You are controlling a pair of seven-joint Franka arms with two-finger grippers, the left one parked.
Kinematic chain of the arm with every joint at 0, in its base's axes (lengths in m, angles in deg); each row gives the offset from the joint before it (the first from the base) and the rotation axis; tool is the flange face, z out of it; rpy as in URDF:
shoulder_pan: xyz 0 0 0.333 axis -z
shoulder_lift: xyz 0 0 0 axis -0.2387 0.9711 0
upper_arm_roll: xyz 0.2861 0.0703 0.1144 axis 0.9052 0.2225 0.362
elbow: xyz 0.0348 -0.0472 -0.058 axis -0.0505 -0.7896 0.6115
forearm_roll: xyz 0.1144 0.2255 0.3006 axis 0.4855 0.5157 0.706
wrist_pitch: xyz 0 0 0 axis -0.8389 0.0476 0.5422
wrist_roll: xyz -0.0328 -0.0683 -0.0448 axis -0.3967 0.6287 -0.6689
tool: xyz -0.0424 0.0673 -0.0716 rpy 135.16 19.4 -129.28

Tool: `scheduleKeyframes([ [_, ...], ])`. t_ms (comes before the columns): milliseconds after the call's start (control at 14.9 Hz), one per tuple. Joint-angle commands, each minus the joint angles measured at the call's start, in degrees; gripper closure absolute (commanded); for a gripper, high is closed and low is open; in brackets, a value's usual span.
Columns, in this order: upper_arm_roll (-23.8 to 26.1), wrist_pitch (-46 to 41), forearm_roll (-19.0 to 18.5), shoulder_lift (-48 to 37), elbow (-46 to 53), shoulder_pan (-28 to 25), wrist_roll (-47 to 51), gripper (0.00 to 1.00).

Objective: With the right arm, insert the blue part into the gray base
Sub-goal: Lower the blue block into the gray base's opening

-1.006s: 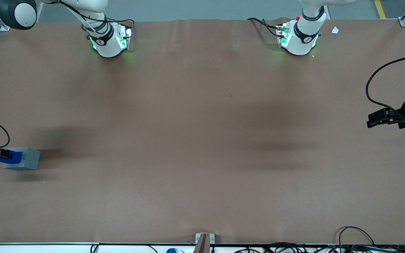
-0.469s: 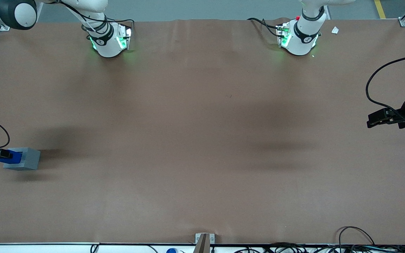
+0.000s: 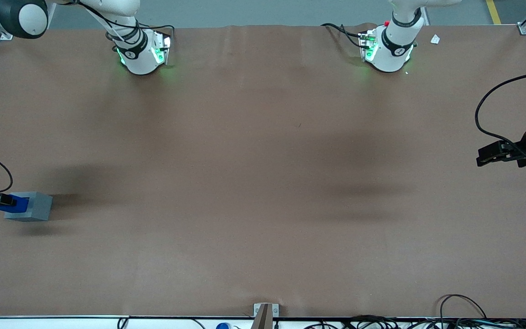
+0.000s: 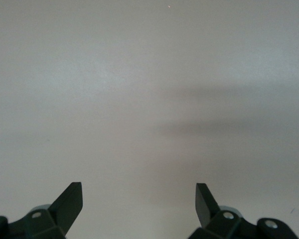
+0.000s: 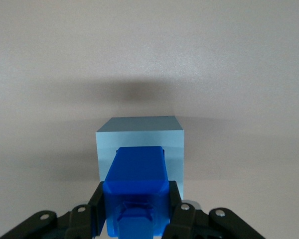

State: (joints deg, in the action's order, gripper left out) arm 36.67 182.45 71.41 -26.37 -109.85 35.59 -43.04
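The gray base sits on the brown table at the working arm's end. The blue part sticks out of the base's recess, its lower end inside. My right gripper is shut on the blue part's upper end, directly above the base. In the right wrist view the black fingers clamp both sides of the blue part, which reaches down into the base. The narrower nub of the part points toward the wrist camera.
The brown table stretches wide toward the parked arm's end. Two white arm bases stand along the edge farthest from the front camera. Cables lie along the near edge. Bare table lies around the base.
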Motion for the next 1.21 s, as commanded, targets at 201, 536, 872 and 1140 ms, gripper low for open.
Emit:
scheduleKeyframes([
  [201,0.7,-0.8,-0.4,1.1,0.4,0.9,-0.4,0.98],
  [536,0.7,-2.2,-0.4,1.0,0.4,0.8,-0.3,0.98],
  [872,0.6,-1.9,-0.7,1.3,0.4,0.7,-0.5,0.96],
  [1140,0.6,-1.7,-1.6,1.3,0.5,0.4,-0.5,0.2],
])
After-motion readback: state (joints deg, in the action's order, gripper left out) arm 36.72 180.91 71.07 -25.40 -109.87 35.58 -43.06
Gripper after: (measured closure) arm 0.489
